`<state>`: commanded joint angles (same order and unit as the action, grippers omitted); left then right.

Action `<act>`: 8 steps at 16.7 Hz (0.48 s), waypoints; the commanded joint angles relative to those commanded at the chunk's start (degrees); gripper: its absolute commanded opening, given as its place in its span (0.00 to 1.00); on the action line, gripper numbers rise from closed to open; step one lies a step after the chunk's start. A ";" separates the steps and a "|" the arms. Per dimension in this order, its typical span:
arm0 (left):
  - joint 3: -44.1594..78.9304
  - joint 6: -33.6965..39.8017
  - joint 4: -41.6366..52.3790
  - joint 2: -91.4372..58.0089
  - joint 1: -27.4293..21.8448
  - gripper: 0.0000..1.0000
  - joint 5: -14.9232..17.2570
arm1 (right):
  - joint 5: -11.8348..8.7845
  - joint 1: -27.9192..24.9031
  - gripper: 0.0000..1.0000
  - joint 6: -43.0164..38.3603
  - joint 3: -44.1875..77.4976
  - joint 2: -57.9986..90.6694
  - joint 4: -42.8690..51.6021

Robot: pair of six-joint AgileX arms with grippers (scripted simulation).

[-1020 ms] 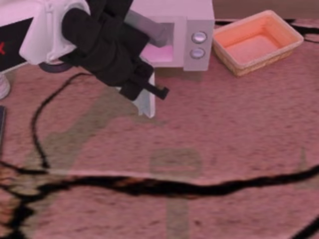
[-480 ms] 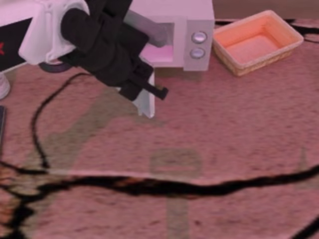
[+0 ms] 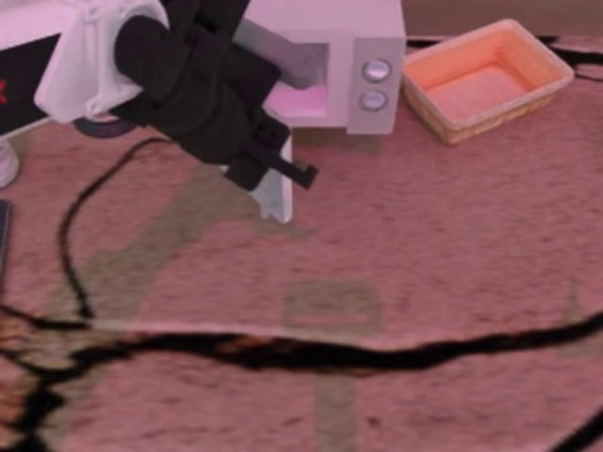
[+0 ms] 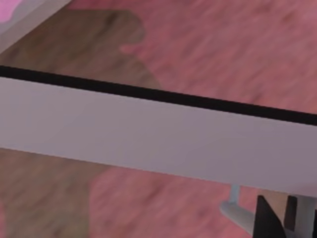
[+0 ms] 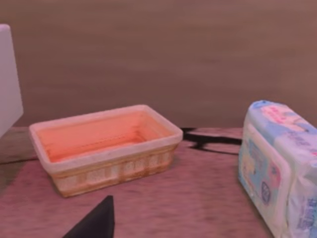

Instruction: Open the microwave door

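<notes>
One arm working: left end effector [image 3: 287, 169] at the free edge of the microwave door [image 3: 280, 193], grip state not discernible
door: swung out, interior exposed
microwave [image 3: 358, 66]: far edge of surface [image 3: 443, 282], left of basket [image 3: 485, 80]
right arm: out of top view

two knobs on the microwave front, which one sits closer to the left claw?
The lower knob; the upper knob sits above it. The left claw is at the opened microwave door.
</notes>
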<state>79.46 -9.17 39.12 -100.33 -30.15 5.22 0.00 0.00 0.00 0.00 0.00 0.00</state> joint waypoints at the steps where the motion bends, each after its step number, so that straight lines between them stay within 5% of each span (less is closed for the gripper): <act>1: 0.00 0.00 0.00 0.00 0.00 0.00 0.00 | 0.00 0.00 1.00 0.00 0.00 0.00 0.00; 8: -1.58 -4.43 0.33 1.61 1.62 0.00 2.68 | 0.00 0.00 1.00 0.00 0.00 0.00 0.00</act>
<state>77.88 -13.60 39.45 -98.72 -28.53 7.90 0.00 0.00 0.00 0.00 0.00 0.00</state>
